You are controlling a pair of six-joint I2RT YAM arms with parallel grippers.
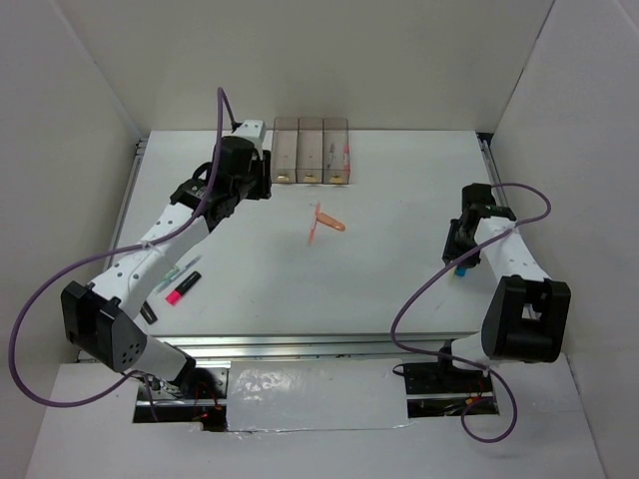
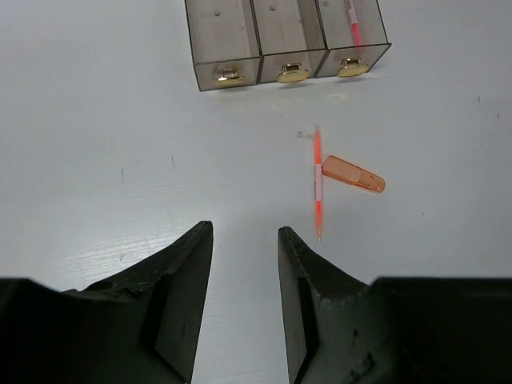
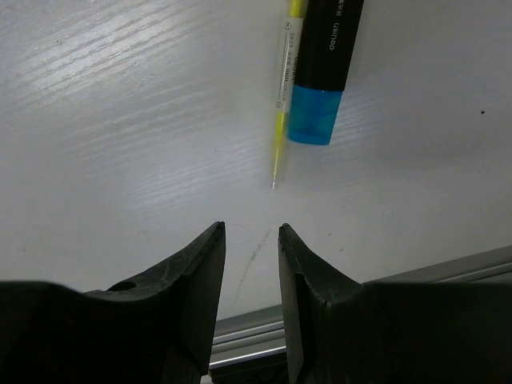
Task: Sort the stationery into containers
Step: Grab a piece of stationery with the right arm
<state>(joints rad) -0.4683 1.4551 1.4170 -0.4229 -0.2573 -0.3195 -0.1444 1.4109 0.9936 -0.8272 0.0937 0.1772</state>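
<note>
White table inside pale walls; a crinkled silver sheet lies at its near edge.

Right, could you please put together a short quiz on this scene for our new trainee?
1. True or false: seen from above, the red pen lies in the leftmost of the three bins.
2. What lies just ahead of the right pincer? A) a ruler B) a black marker with a blue end, beside a thin yellow pen C) an eraser
3. Fill in: the left pincer is ___ and holds nothing.
Key: 1 false, it is in the rightmost bin; 2 B; 3 open.
</note>
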